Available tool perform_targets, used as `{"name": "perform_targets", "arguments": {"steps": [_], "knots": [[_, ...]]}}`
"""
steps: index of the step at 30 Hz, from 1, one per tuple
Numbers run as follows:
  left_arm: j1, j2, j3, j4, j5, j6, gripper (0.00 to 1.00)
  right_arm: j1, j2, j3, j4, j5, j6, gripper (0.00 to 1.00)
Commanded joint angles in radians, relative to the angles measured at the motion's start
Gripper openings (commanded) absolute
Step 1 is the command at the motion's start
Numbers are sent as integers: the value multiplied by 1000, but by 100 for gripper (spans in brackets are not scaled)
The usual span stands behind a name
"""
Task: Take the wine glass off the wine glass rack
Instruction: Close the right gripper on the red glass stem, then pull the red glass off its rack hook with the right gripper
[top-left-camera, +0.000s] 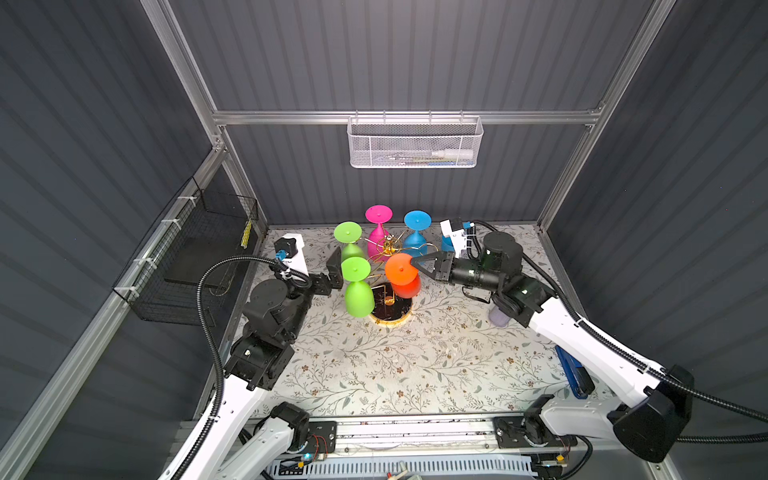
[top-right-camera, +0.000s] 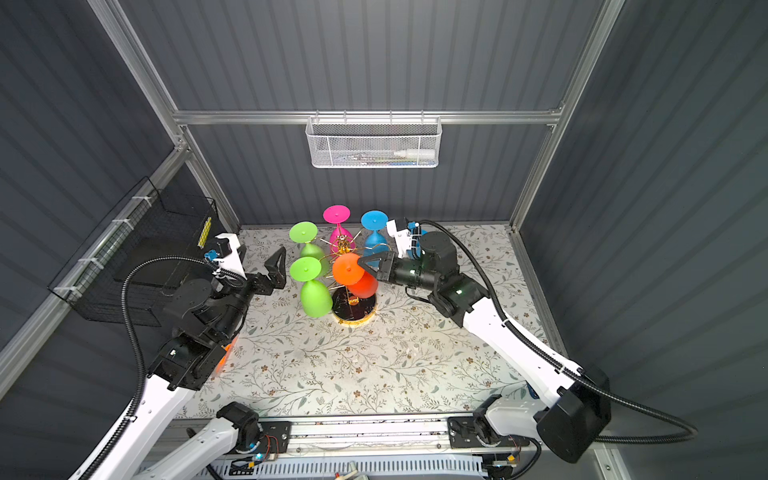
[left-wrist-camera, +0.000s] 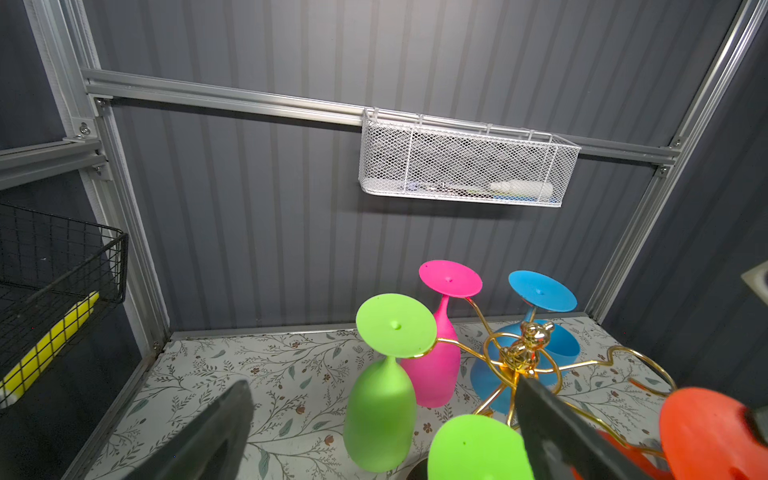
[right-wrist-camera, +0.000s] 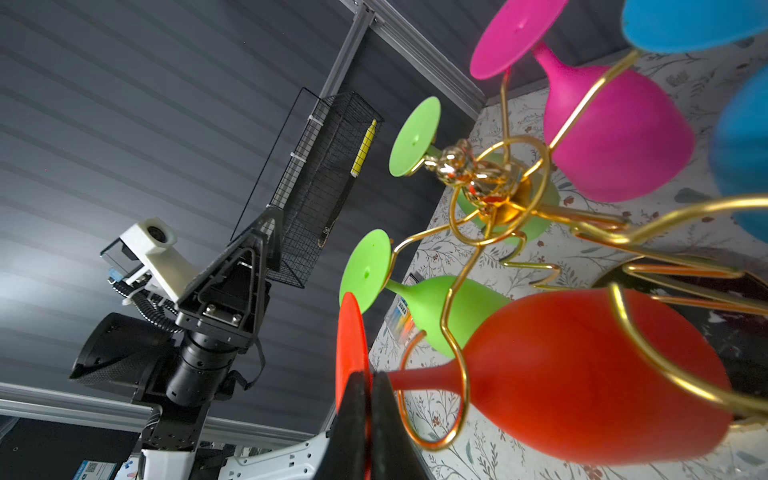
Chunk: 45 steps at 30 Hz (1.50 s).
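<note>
Floral-print desk (top-left-camera: 395, 365), dark panelled walls on three sides. Wine glass rack (top-left-camera: 390, 309) stands towards the back centre of the desk: round black base with a gold rim, gold post, looped wire arms fanning out at the top. Five glasses hang on it upside down, foot up and bowl down. Near green glass (top-left-camera: 357, 291) is on the left front arm, far green glass (top-left-camera: 349, 243) behind it, pink glass (top-left-camera: 378, 232) at the back, blue glass (top-left-camera: 415, 235) back right. Orange wine glass (top-left-camera: 402, 272) is on the right front arm, stem inside a gold loop, bowl hanging over the base. Right claw (top-left-camera: 412, 262) reaches in level from the right and is pressed together on the edge of the orange foot disc. The right wrist view shows both black fingers (right-wrist-camera: 353, 419) pinching that thin rim, stem and bowl just beyond them. Left claw (top-left-camera: 333, 266) sits just left of the near green glass, spread wide and holding nothing. From these views I cannot tell whether it touches the glass.
</note>
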Motion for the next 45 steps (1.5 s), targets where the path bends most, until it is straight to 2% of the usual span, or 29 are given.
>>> {"name": "perform_targets", "arguments": {"steps": [1, 12, 32, 45], "knots": [[5, 2, 30, 33, 12, -2, 100, 2, 23, 43, 13, -14, -9, 0], [5, 15, 39, 40, 24, -2, 100, 2, 67, 59, 25, -7, 2, 0], [5, 17, 50, 42, 35, -2, 100, 5, 87, 35, 122, 79, 82, 0], [5, 7, 46, 36, 32, 2, 100, 27, 124, 57, 136, 57, 91, 0]]}}
